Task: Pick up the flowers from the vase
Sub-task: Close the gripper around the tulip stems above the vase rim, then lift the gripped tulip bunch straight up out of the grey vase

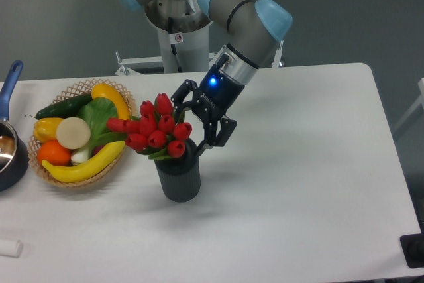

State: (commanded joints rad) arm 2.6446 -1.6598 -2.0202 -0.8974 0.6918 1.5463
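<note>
Bunch of red tulip buds with green leaves (156, 132): stems in the ribbed dark grey cylindrical vase (179, 178), mid-tabletop toward the left edge. Black two-finger gripper (192, 130): at the bunch, grip indeterminable. Extraction outstanding.

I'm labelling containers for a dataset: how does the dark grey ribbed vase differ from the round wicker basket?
The dark grey ribbed vase is a tall, narrow, upright cylinder; the round wicker basket is low, wide and tan. The vase holds a bunch of red tulips; the basket holds fruit and vegetables. The gripper is at the vase's mouth; none is near the basket. Both stand on the white table.
</note>
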